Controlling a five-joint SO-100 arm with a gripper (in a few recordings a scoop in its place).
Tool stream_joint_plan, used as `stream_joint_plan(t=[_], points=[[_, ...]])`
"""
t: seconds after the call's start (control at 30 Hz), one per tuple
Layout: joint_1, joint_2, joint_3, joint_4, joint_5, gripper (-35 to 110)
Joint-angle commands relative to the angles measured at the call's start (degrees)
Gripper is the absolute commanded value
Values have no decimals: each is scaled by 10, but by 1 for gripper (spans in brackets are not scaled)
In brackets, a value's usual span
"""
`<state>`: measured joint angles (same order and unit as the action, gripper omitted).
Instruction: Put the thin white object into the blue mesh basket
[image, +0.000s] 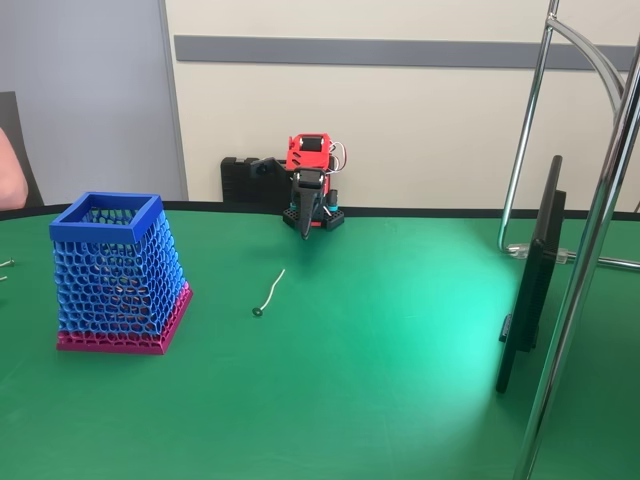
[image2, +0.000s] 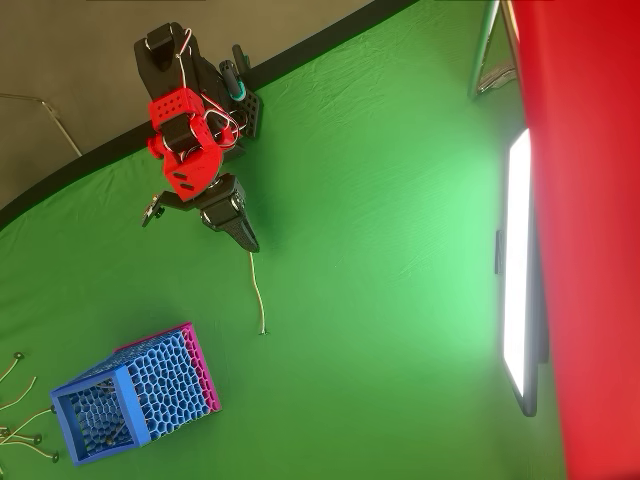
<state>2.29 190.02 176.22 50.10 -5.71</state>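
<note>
The thin white object (image: 270, 292) (image2: 257, 292) lies flat on the green table, its small dark tip towards the front. The blue mesh basket (image: 118, 272) (image2: 130, 393) stands upright at the left in the fixed view, with a solid blue rim and a magenta base. It stands apart from the stick. My red and black arm is folded at the back of the table. Its gripper (image: 305, 226) (image2: 247, 237) points down with the fingers together and nothing held. In the overhead view its tip hangs just above the stick's far end.
Several similar thin sticks (image2: 20, 400) lie on the cloth left of the basket. A dark flat panel (image: 532, 280) on a stand and a chrome frame (image: 590, 230) occupy the right side. A person's arm (image: 10, 170) shows at the left edge.
</note>
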Motion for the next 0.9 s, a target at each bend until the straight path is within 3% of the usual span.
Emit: stream_joint_plan(t=[0.0, 0.27, 0.87], points=[[-2, -9, -1, -6, -4, 1], [9, -51, -15, -49, 0, 1], [94, -336, -276, -111, -34, 1]])
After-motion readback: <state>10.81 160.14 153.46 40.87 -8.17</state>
